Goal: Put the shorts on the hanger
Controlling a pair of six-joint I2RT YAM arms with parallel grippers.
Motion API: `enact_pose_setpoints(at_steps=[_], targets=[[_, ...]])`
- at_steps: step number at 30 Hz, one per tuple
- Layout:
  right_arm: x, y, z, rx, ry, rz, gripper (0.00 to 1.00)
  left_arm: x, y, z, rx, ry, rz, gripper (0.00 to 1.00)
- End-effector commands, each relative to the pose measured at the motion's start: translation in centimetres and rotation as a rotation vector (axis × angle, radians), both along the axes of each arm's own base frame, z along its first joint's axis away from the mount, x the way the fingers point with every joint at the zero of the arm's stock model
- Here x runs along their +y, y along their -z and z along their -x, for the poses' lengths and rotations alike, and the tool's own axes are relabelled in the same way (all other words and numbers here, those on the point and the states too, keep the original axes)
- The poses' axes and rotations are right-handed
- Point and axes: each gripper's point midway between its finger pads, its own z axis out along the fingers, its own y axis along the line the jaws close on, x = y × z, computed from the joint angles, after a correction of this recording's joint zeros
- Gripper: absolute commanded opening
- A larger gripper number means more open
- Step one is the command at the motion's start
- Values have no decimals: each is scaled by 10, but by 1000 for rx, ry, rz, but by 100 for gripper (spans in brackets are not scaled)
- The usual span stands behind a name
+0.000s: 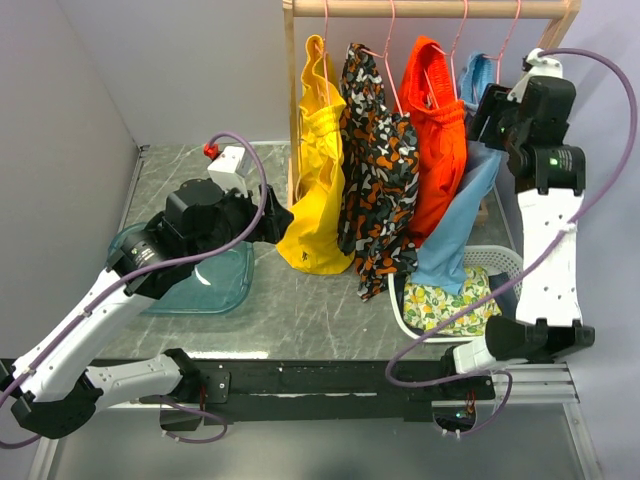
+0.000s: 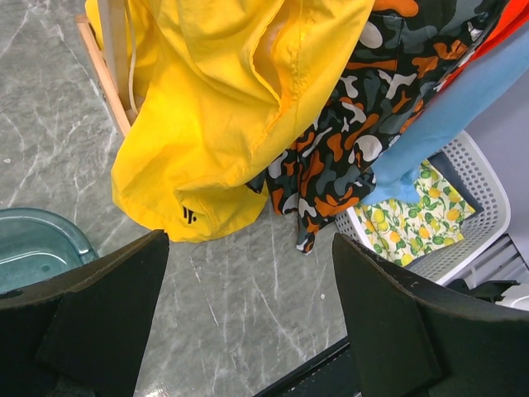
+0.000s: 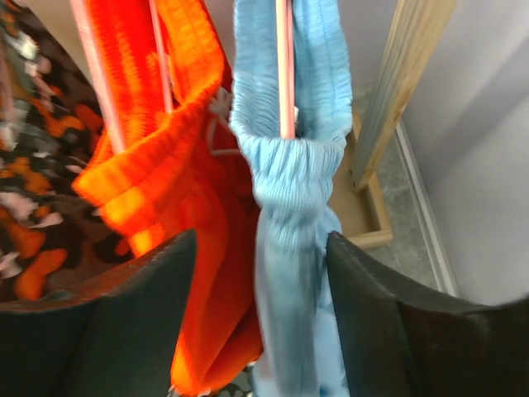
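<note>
The plain light-blue cloth shorts are seen right in front of the right claw, in line with the gap between its two black fingers. The fingers are held wide apart and nothing is squeezed by them. The puffy stretchy waist of the shorts is looped over the thin pink wire hanger, and the wire is seen running straight up above the claw. The legs are left hanging down long and bunched, towards the white plastic basket below the claw, where a lemon-print cloth is kept.

Just to the left of the right claw, bright orange shorts are hung, and they are pressed against the blue ones. To its right, a pale wooden post of the rack is stood close by.

The left claw is held apart too, with nothing in it. Ahead of it, big yellow shorts and dark spotty shorts are hung. A see-through blue-green tub is set on the grey stone table to its left.
</note>
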Motion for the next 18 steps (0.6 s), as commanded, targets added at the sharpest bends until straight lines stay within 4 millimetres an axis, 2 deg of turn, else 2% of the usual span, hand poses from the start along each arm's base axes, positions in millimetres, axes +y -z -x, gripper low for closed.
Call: enact_pose_setpoints(at_steps=[1,2,3,4,5,6,7,8,9,10,11,12,13,14,15,16,17,18], targets=[[0,-59,36,-200,35,-45,75,1,-9,1,-32,9,21,86],[0,-60,41,-208,40,-55,77,0,-9,1,-31,11,24,86],[-1,-51,43,-193,51,-63,78,-1,-7,1,-26,13,22,86],[0,-58,56,-226,61,-80,82,-1,-7,1,-25,15,22,86],[0,-59,60,-242,65,-86,83,-2,-7,2,-24,20,24,86],[-1,-47,62,-223,76,-95,83,-3,-5,1,-20,22,19,86],[-3,-52,75,-252,98,-106,84,-3,-4,1,-17,23,20,86],[-5,-49,81,-251,115,-111,84,-4,-3,1,-16,23,19,86],[-7,-33,82,-222,133,-119,84,-4,-2,1,-12,26,19,86],[-6,-34,96,-245,142,-138,84,-5,-2,1,-11,29,18,86],[-6,-30,102,-250,152,-148,84,-6,-1,1,-6,29,19,86],[-6,-5,103,-207,163,-161,84,-7,1,1,0,33,17,86],[-4,-5,117,-237,167,-186,84,-7,2,1,4,34,17,86],[-5,3,121,-240,181,-203,84,-7,2,1,3,34,19,86],[-2,37,120,-180,184,-221,84,-8,4,1,7,33,17,87],[0,42,132,-206,177,-237,84,-8,6,1,10,36,17,87],[0,53,133,-209,187,-248,85,-8,8,1,14,36,16,87],[-3,91,133,-149,226,-265,84,-9,11,2,21,38,17,87]])
